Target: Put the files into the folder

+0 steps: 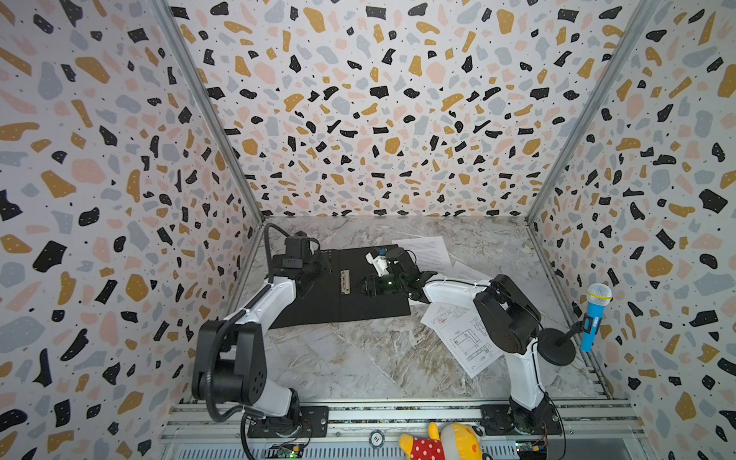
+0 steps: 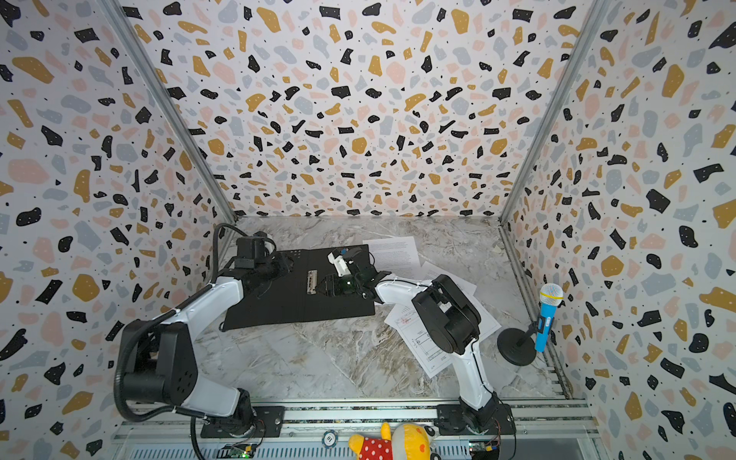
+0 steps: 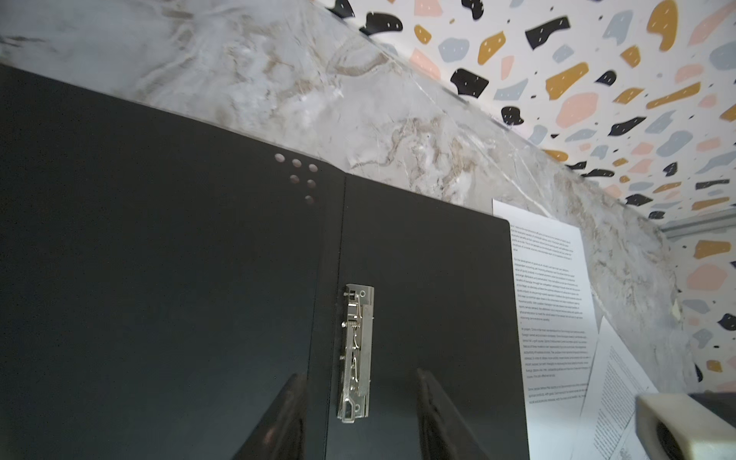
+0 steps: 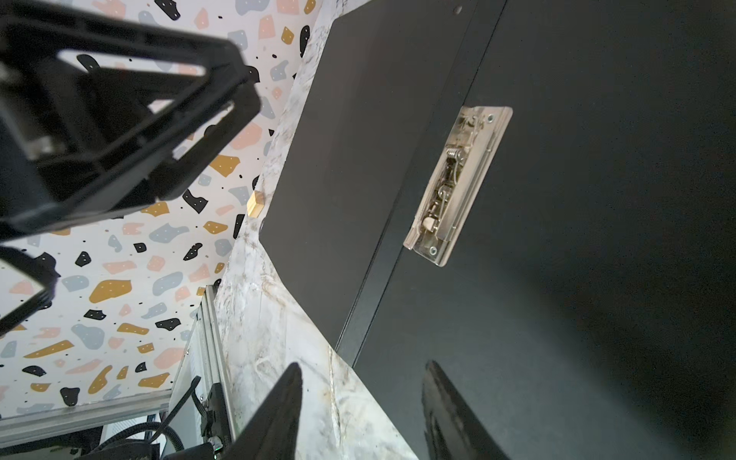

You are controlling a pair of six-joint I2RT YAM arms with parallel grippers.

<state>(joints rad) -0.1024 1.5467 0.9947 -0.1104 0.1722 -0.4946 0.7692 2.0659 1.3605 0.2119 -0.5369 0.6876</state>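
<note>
Folder (image 1: 358, 310) open flat, clip (image 3: 356, 350) exposed — ready for sheets. Files (image 1: 430, 251) just beside. Left gripper (image 3: 360, 372) and right gripper (image 4: 362, 363) above the folder — jaws half-spread, seemingly empty.

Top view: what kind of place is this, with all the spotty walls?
Probably a robot test booth, not a home: a left robot arm and a right robot arm bolted to a metal rail, spotty walls boxing in a marble tabletop, and a toy microphone on a stand.
</note>
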